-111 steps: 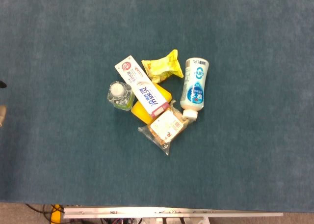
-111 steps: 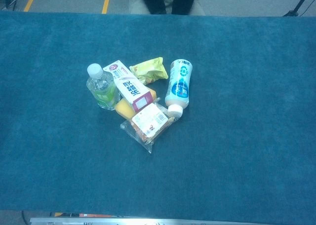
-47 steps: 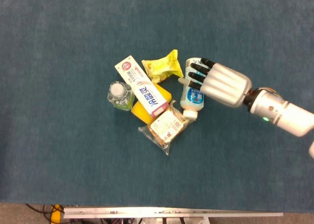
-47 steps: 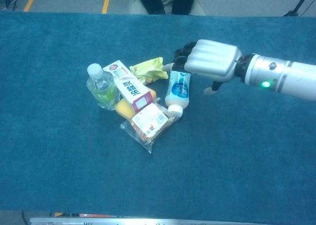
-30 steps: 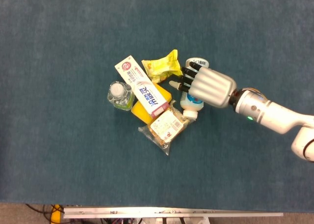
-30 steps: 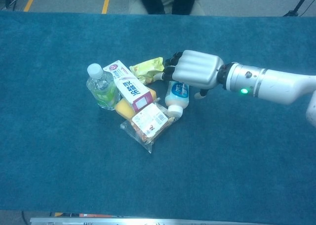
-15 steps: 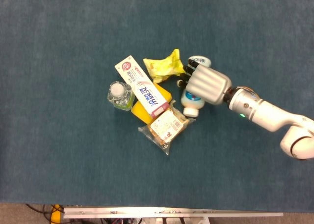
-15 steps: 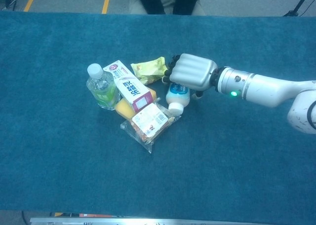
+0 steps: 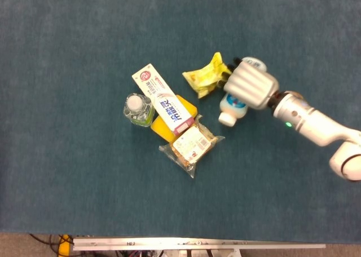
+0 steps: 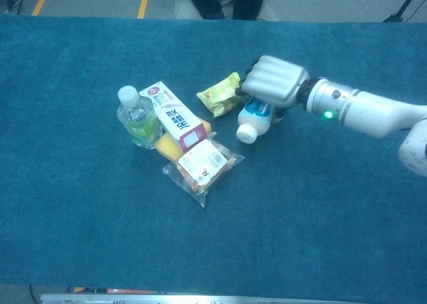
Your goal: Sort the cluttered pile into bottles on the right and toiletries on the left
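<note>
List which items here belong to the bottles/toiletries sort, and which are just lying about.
Task items: white bottle held by right hand; small water bottle; toothpaste box.

Lying about: yellow packet; clear snack bag; yellow item under the box, identity unclear.

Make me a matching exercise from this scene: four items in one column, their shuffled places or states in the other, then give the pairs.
Items
1. white bottle
2. clear bottle
3. toothpaste box
4. yellow packet

Places or states
A. standing upright at the pile's left edge
B. gripped by the right hand
C. lying beside the right hand's fingers, apart from the pile
D. lying across the orange item

Pairs: 1-B, 2-A, 3-D, 4-C
</note>
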Action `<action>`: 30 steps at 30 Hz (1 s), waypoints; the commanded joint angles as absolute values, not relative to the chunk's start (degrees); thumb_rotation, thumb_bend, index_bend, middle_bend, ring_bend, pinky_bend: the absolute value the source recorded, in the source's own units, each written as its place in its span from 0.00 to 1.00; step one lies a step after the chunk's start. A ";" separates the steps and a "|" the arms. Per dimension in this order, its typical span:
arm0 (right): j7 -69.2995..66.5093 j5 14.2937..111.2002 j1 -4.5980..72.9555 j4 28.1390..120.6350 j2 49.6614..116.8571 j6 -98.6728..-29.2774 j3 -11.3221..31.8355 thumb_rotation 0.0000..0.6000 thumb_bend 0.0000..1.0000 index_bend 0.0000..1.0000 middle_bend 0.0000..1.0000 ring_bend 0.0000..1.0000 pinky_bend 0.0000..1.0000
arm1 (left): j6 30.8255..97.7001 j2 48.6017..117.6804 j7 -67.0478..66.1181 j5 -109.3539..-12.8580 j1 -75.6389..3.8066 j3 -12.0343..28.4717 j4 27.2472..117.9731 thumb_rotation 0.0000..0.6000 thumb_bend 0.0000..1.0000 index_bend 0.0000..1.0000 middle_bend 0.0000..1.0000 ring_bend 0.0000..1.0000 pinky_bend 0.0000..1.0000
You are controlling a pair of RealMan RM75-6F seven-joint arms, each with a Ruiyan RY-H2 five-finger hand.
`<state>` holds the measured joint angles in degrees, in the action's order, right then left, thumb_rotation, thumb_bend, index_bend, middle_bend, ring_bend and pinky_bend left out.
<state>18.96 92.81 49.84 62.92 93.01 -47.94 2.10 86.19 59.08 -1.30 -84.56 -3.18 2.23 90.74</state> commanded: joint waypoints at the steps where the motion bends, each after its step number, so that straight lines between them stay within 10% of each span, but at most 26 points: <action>1: 20.00 90.67 48.89 64.19 91.17 -47.85 2.72 1.00 0.00 0.59 0.55 0.44 0.37 | 85.92 59.26 -1.27 -84.74 -3.34 2.16 90.59 1.00 0.37 0.34 0.36 0.29 0.25; 22: 26.62 79.11 46.13 61.61 88.49 -43.76 4.03 1.00 0.00 0.58 0.53 0.41 0.37 | 84.11 60.48 -1.73 -84.83 -4.36 1.95 90.36 1.00 0.37 0.34 0.36 0.29 0.25; 30: 29.24 77.19 46.35 63.56 88.26 -42.48 3.68 1.00 0.00 0.42 0.46 0.35 0.37 | 84.55 60.29 -1.85 -85.05 -4.19 1.86 90.68 1.00 0.37 0.34 0.36 0.29 0.25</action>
